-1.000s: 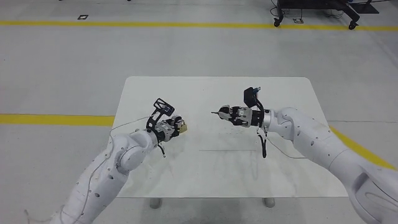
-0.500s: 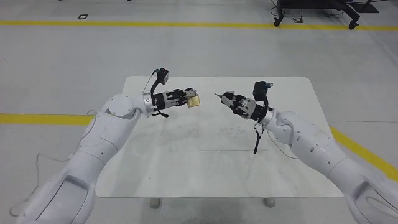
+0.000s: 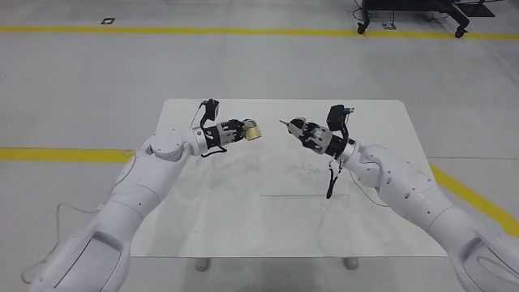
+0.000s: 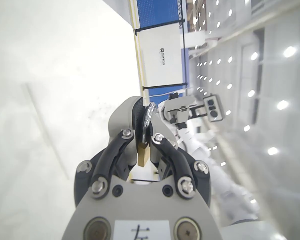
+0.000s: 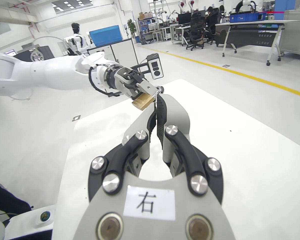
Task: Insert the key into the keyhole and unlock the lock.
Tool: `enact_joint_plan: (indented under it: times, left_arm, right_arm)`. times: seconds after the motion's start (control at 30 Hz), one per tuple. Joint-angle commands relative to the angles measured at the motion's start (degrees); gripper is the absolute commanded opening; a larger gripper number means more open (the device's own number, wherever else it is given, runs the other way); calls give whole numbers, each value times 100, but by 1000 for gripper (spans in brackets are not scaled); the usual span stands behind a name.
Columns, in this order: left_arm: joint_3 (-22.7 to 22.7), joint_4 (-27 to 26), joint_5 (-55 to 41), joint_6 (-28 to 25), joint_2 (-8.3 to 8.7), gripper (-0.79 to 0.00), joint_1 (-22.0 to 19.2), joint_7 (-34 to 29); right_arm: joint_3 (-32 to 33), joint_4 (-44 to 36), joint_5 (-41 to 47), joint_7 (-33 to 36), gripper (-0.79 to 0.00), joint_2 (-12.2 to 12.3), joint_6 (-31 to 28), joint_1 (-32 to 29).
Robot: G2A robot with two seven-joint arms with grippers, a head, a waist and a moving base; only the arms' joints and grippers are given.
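One bench (image 3: 381, 227), one lock, one key, two end effectors. Left end effector (image 3: 241, 130) hangs above the bench's far half, left of its middle, with its fingers pressed together on the lock (image 3: 253, 132). The lock is up off the bench top. It sticks out past the fingertips toward the bench's middle, long axis roughly along the bench's width, somewhat tilted. In the left wrist view the silver shackle is pinched between the two fingers, with the brass body outside the grip. Keyhole face is too small to make out. Right end effector (image 3: 295, 126) hangs above the bench's far half, just right of its middle, fingers clamped on the key (image 3: 284, 123). The thin blade pokes out of the tips, long axis along the bench's width. It points at the lock, angled slightly toward the bench's far edge. Key tip and lock are apart, with a short gap over the bench's middle. Beyond the bench's far edge, one yellow line (image 3: 122, 29) crosses the floor.
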Motion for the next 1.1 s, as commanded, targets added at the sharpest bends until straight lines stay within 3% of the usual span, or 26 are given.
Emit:
enact_joint_plan:
  times: [0.0,0.1,0.3,0.43,0.9,1.07]
  left_arm:
    - [50,-2,-360,1008,-82,-785,-110,-54]
    - [159,242,-1060,1811,-290,-785,-288,-321]
    - [515,1083,-1597,2008,-815,-785,-749,13]
    - [737,1623,-1617,2247,-1090,-785,-998,-48]
    - [744,1708,-1618,2235,-1118,-785,-1038,-86]
    - [744,1708,-1618,2235,-1118,-785,-1038,-86]
  right_arm:
    - [135,-93,-39,44,-785,34,147,-104]
    - [368,-227,-174,-89,-785,120,282,-353]
    - [904,-427,-38,-331,-785,317,228,-976]
    - [1198,-620,-115,-186,-785,404,603,-1245]
    - [1203,-620,-80,-169,-785,401,615,-1260]
    - [1288,-740,1531,1124,-785,343,246,-1319]
